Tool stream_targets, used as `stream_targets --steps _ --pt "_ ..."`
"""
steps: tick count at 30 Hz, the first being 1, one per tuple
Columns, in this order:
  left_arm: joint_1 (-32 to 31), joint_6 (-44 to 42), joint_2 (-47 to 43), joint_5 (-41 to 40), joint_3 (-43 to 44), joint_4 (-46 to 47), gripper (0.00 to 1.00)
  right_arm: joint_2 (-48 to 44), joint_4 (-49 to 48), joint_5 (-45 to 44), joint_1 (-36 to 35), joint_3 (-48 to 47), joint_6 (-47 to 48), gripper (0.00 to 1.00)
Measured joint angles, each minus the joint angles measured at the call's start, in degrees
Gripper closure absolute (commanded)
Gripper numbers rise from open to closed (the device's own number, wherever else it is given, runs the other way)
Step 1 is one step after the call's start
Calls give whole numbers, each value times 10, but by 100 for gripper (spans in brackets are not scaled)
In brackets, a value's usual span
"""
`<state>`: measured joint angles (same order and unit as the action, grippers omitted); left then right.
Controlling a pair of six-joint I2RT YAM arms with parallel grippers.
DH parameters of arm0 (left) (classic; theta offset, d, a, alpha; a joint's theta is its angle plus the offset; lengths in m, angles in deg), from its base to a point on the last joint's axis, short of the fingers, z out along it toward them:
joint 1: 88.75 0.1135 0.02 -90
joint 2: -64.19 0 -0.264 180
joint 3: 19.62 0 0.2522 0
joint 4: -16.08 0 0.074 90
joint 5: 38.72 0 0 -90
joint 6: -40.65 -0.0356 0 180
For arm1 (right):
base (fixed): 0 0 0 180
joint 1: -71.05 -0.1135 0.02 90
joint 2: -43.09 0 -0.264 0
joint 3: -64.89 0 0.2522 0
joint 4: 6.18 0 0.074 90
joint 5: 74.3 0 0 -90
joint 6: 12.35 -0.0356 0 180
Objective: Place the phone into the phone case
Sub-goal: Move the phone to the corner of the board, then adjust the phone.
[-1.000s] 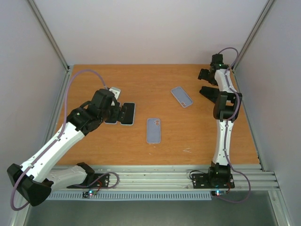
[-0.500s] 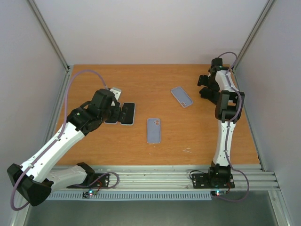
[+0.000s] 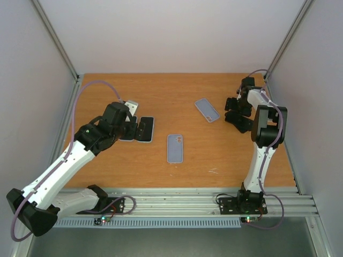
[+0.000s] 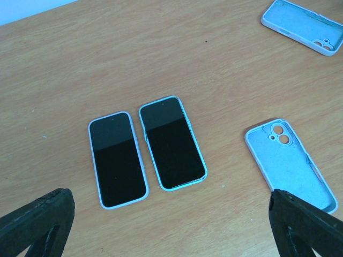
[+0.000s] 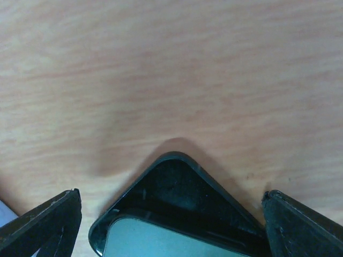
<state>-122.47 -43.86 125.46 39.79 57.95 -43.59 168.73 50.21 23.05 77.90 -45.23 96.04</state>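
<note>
- Soft, even light overall; only faint shadows on the counter (image 3: 214, 160).
- Left wrist view sharp.
- Right wrist view blurred, close-up, slightly dim.

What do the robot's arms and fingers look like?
The left arm and right arm are white tubes with chunky black joints. A purplish cable loops along each. The fingers are black wedges.

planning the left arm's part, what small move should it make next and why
Probably keep the left arm still, as the phone that lies nearer the empty case is already in a case. The jaws hang wide open above both phones and hold nothing. That phone lies flat, screen up, with a narrow gap to the other phone.
</note>
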Motion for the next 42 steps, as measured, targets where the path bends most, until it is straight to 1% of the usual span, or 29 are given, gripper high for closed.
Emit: stream_targets --steps 3,8,15,23,30,35,42 --pt "0 0 0 6 0 0 1 -11 -4 -13 -3 18 4 7" --pt "0 0 -1 10 0 0 1 -29 -12 -63 -19 47 11 5" --pt "0 0 -2 10 0 0 1 -36 -11 -85 -43 48 26 5" --pt "0 0 -2 10 -1 0 1 -36 -11 -82 -63 30 42 6" --pt "0 0 -2 10 -1 0 1 -36 -11 -58 -85 29 49 8" --pt "0 0 -2 10 -1 0 1 -34 -10 -38 -93 28 55 8" --pt "0 0 -2 10 -1 0 1 -32 -10 -35 -93 27 57 8"
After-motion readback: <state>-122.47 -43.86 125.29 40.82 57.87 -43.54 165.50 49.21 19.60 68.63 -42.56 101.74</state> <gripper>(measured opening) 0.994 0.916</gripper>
